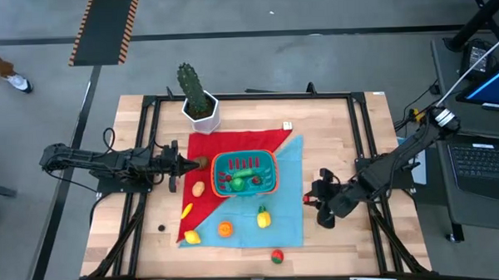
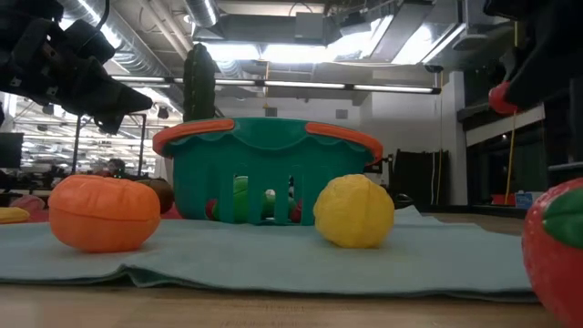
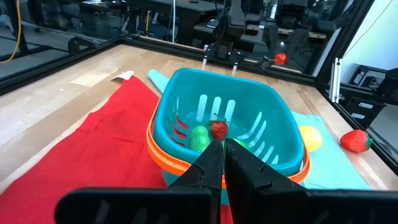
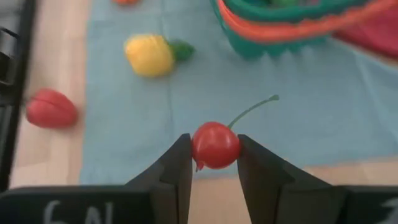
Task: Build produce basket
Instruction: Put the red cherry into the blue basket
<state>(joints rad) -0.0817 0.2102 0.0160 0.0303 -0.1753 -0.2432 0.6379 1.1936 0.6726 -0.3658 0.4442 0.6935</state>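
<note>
Pinched between the right gripper's (image 4: 214, 158) two dark fingers is a small red cherry (image 4: 215, 145) with a thin green stem, the jaws closed only as far as the fruit allows; that wrist view makes the grasp plain, and in the high view the cherry is a small red spot at the right gripper's fingertips, over bare wood off the right edge of the blue cloth (image 1: 289, 188). Judging by this, the step in hand is carrying one piece of produce to the basket (image 1: 245, 173), and the next move calls for swinging the cherry across the cloth, over the orange-red rim, and only then parting the fingers (the long stem may snag on the rim). Beyond the cherry lie a yellow fruit (image 4: 150, 55) on the cloth and a red strawberry (image 4: 51, 108) on the wood beside it. Farther off, the basket sits where the red cloth (image 1: 210, 150) meets the blue one, already holding red and green pieces; the left wrist view looks down into it, which the low view cannot do, seeing only glimpses through the slots. The left gripper (image 3: 224, 163), fingers pressed together and holding nothing, hovers just beside the basket's left rim. At the back stands a potted cactus (image 1: 194, 90).
</note>
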